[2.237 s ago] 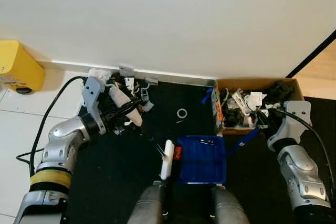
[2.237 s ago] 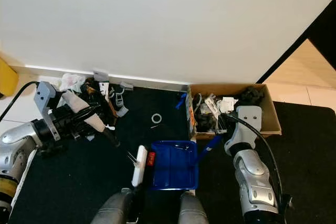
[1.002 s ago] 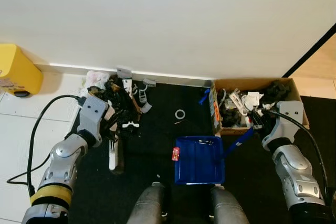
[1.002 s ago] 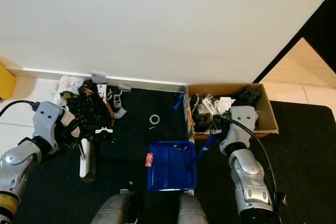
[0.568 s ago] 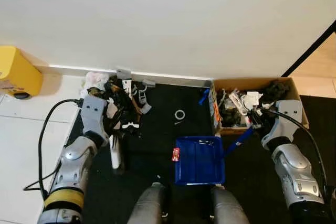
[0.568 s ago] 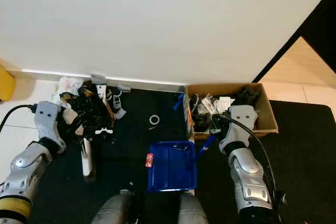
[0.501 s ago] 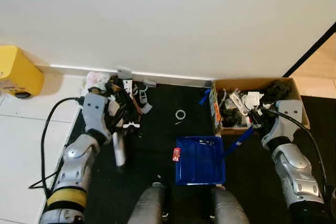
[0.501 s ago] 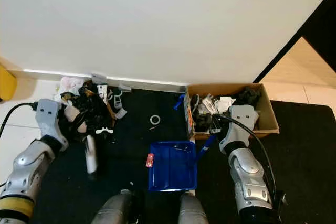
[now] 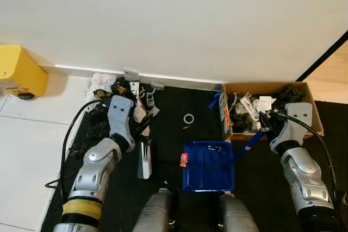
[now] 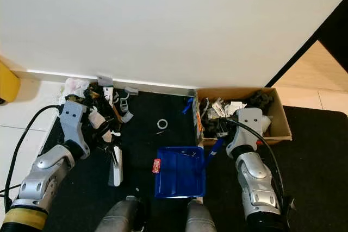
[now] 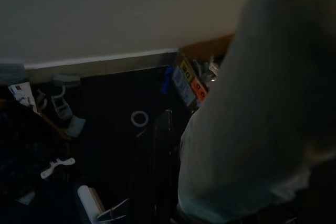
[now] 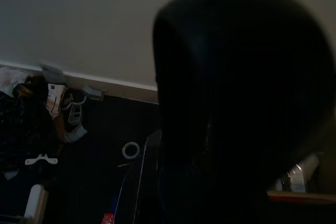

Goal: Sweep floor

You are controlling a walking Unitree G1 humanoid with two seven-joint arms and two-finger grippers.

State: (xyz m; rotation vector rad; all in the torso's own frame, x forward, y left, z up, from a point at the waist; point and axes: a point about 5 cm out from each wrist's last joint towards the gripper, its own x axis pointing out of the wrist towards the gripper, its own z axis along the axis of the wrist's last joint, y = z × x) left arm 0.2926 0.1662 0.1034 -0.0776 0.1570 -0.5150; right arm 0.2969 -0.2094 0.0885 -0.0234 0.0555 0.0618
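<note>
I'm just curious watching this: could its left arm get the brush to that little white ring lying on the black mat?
Probably yes. The left gripper holds the white brush beside the ring, and bare black mat lies between them. Nothing seems to block a sweep.

Left gripper (image 9: 142, 134) swung from the left edge of the black mat toward centre frame. White brush (image 9: 144, 158) carried along, now lower centre-left, just left of the blue dustpan (image 9: 208, 165), head pointing down-frame, after lying farther left a moment ago. Left arm angled more steeply across the lower-left corner. Debris pile (image 9: 128, 96) at upper left more exposed.
</note>
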